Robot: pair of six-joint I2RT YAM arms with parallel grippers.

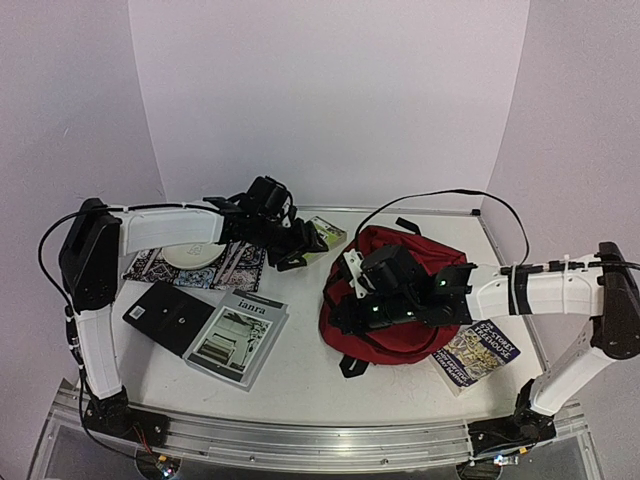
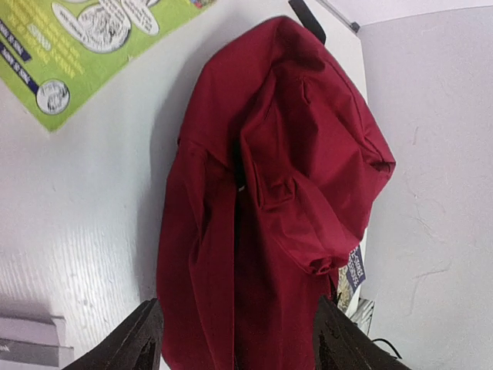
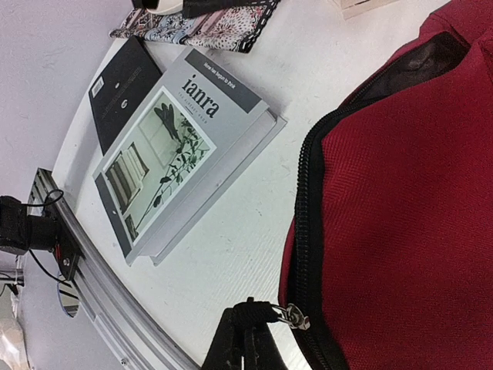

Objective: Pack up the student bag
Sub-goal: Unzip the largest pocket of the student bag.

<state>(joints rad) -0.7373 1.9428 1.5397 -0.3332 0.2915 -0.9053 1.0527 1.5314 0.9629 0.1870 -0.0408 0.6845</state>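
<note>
L arm (image 1: 165,228) reaches fwd & to the right from its base, wrist angled down. L gripper (image 2: 239,348) has its fingers (image 2: 127,345) spread wide w/ nothing gripped btwn them. R arm (image 1: 545,285) stretches left, held low, & R gripper (image 3: 246,343) has fingers pressed together, pinching a black zip pull (image 3: 258,312).

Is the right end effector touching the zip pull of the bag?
Touching. The right wrist view shows the shut end effector pinching the black zip pull, whose metal ring joins the zip of the bag.
</note>
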